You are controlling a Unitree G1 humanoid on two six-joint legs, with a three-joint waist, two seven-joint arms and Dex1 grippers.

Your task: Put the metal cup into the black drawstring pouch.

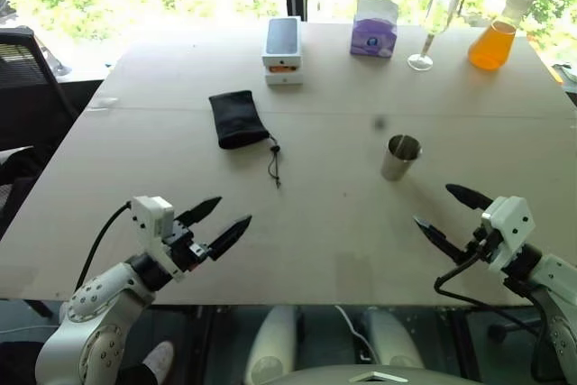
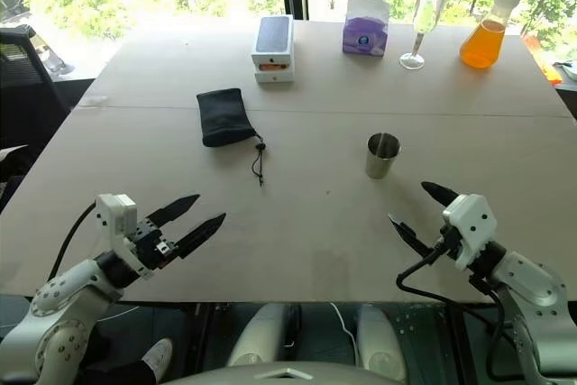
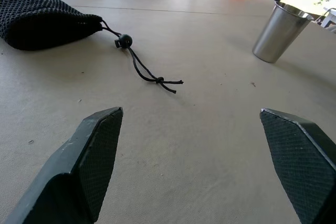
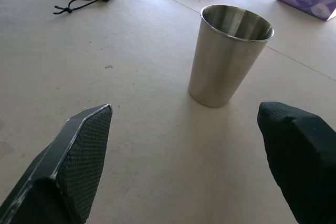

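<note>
Tabletop [image 1: 343, 250] condition: you have the metal cup [image 1: 399, 158] standing upright, mouth up, right of centre and nearer the right edge than the left, with nothing touching it. You will find the black drawstring pouch [image 1: 238, 118] lying flat left of centre, well apart from the cup, its mouth turned toward the near edge and its cord [image 1: 274, 165] trailing from that mouth to a knotted end. Your left gripper [image 1: 224, 222] is positioned over the near-left part of the tabletop, released, fingers spread and grasping nothing, pointing toward the cord and pouch. Your right gripper [image 1: 455, 212] is positioned over the near-right part, likewise released with fingers wide apart and empty; in the right wrist view the cup [image 4: 228, 55] stands between and beyond its fingertips, apart from both. Along the far edge you have, from left to right, a white box [image 1: 283, 50] with a dark top, a purple tissue box [image 1: 374, 28], a clear stemmed wine glass [image 1: 433, 28] and a flask of orange liquid [image 1: 494, 40].
</note>
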